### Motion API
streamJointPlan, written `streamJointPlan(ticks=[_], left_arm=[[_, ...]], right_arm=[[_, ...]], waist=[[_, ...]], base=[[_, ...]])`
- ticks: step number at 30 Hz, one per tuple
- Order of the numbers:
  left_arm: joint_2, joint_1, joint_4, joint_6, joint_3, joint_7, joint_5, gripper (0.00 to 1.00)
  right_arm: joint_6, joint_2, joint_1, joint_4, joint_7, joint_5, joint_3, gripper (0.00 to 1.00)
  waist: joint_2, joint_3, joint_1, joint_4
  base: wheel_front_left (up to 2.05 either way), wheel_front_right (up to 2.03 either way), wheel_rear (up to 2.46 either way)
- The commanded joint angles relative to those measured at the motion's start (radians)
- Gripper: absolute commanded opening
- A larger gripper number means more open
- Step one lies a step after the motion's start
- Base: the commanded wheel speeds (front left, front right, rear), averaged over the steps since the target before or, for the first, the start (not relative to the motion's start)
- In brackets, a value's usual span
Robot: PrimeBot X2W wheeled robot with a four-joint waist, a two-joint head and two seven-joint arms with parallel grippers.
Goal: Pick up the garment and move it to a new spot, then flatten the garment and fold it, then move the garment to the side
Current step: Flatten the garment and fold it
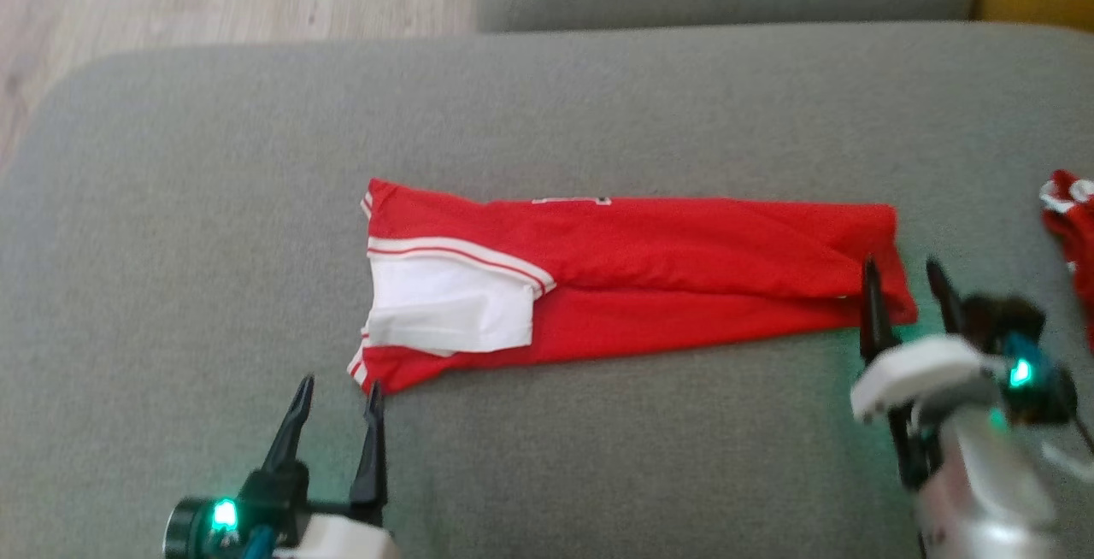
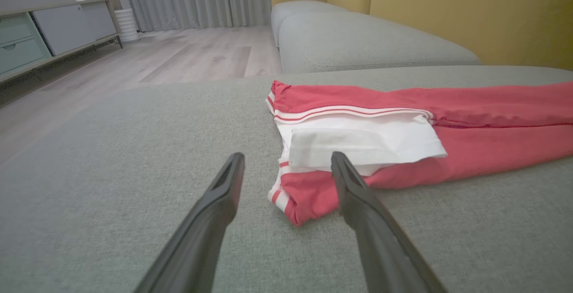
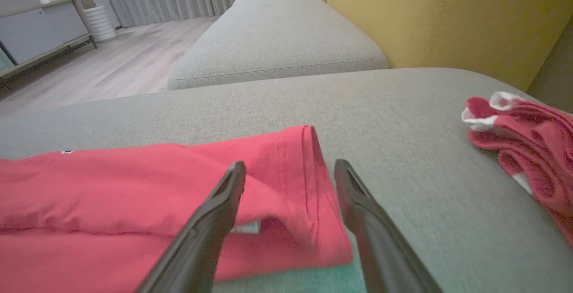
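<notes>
we are seeing the folded red jersey (image 1: 649, 277) lying left-to-right across the frame's middle; our left gripper (image 1: 340, 383) and right gripper (image 1: 902, 263) are gaping wide, one at each end.

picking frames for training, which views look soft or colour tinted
Head view: soft all over, the folded red-and-white fabric garment has fuzzy edges, and green light by the right gripper tints the grey woven sofa cushion. Left wrist view: sharpest, weave visible. Right wrist view: green cast on the cushion beside the garment's near corner.
</notes>
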Motion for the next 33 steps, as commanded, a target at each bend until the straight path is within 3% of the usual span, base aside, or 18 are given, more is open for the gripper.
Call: streamJointPlan(ticks=[1, 9, 15, 16, 17, 23, 27, 30, 33], left_arm=[[-0.003, -0.058, -0.019, -0.008, 0.024, -0.008, 0.007, 1.0], [-0.006, -0.1, 0.016, -0.027, -0.004, -0.008, 0.003, 1.0], [-0.007, -0.103, 0.019, -0.027, 0.002, -0.008, -0.004, 1.0], [-0.007, -0.102, 0.02, -0.027, 0.005, -0.008, -0.005, 1.0], [-0.007, -0.102, 0.02, -0.027, 0.007, -0.008, -0.005, 1.0], [-0.007, -0.097, 0.019, -0.027, 0.005, -0.008, -0.009, 1.0], [-0.007, -0.092, 0.019, -0.024, 0.001, -0.008, -0.016, 1.0], [-0.007, -0.081, 0.025, -0.025, -0.004, -0.008, -0.019, 1.0], [-0.007, -0.066, 0.029, -0.026, -0.014, -0.008, -0.025, 1.0]], right_arm=[[-0.001, -0.003, -0.08, 0.002, -0.011, -0.034, 0.006, 1.0], [-0.001, -0.029, -0.188, 0.205, 0.022, -0.21, -0.193, 1.0], [-0.001, -0.02, -0.193, 0.303, 0.028, -0.263, -0.298, 1.0], [-0.001, -0.016, -0.196, 0.319, 0.023, -0.257, -0.301, 0.75], [-0.001, -0.014, -0.197, 0.332, 0.017, -0.254, -0.298, 0.0], [-0.001, -0.009, -0.203, 0.335, -0.007, -0.222, -0.3, 0.0], [-0.001, -0.01, -0.218, 0.216, -0.01, -0.172, -0.273, 0.0], [-0.001, -0.007, -0.218, 0.109, -0.011, -0.101, -0.178, 0.0], [-0.001, -0.004, -0.208, 0.019, -0.011, 0.011, -0.017, 0.0]], waist=[[-0.0001, 0.041, -0.0002, 0.022], [-0.0001, 0.098, -0.0002, 0.064], [-0.0001, 0.103, -0.0002, 0.064], [-0.0001, 0.101, -0.0002, 0.061], [-0.0001, 0.097, -0.0002, 0.057], [-0.0001, 0.067, -0.0002, 0.037], [-0.0001, 0.041, -0.0002, 0.029], [-0.0001, 0.021, -0.0002, 0.03], [-0.0001, 0.004, -0.0002, 0.044]], base=[[0.0, 0.0, 0.0], [0.0, 0.0, 0.0], [0.0, 0.0, 0.0], [0.0, 0.0, 0.0], [0.0, 0.0, 0.0], [0.0, 0.0, 0.0], [0.0, 0.0, 0.0], [0.0, 0.0, 0.0], [0.0, 0.0, 0.0]])
